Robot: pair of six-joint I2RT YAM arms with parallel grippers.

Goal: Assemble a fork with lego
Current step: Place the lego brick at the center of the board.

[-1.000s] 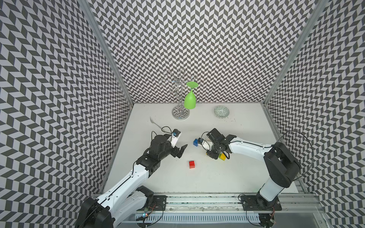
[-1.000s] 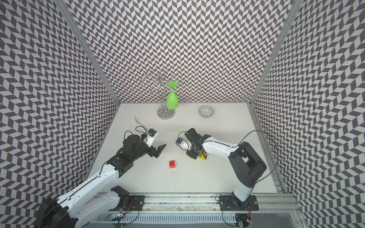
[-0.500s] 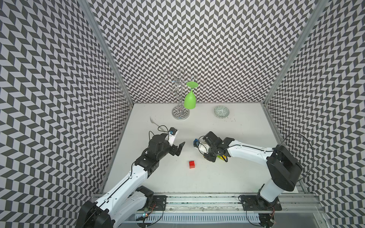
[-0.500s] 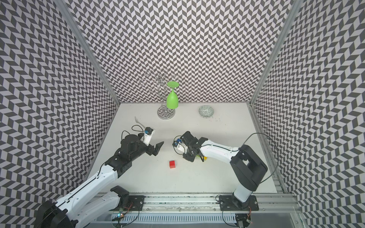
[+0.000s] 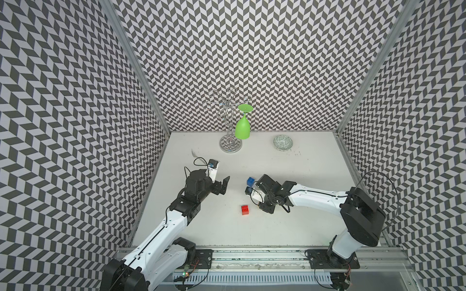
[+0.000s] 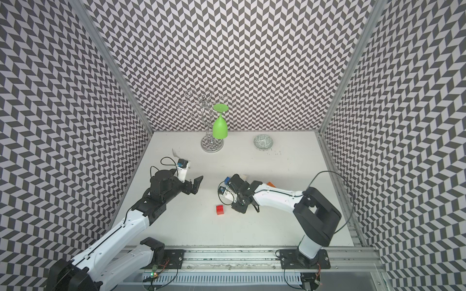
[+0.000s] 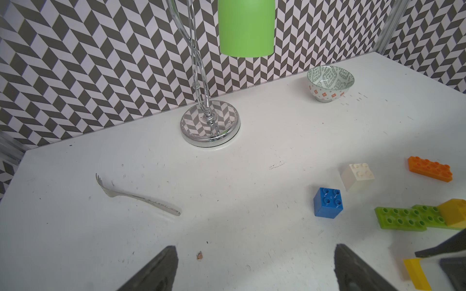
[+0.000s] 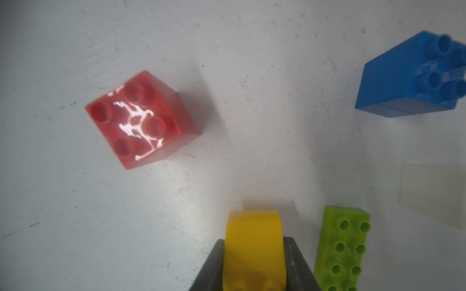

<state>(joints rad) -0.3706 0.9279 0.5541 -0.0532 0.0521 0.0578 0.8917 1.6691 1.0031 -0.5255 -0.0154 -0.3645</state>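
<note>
Yellow brick (image 8: pixel 252 226) clamped between the jaws of the right gripper (image 8: pixel 253 254). Red brick (image 8: pixel 141 118), blue brick (image 8: pixel 411 75) and lime-green brick (image 8: pixel 343 247) lie loose, unjoined, on the white table (image 8: pixel 227 50) beside it. Left gripper (image 7: pixel 254 269) spread wide, holding nothing.

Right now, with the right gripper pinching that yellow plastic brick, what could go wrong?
The yellow plastic brick sticks out beyond the tips of the right gripper, so it may twist when pressed. The long lime-green brick lies close beside that gripper and could get nudged. The loose red square brick might slide under pressure.
</note>
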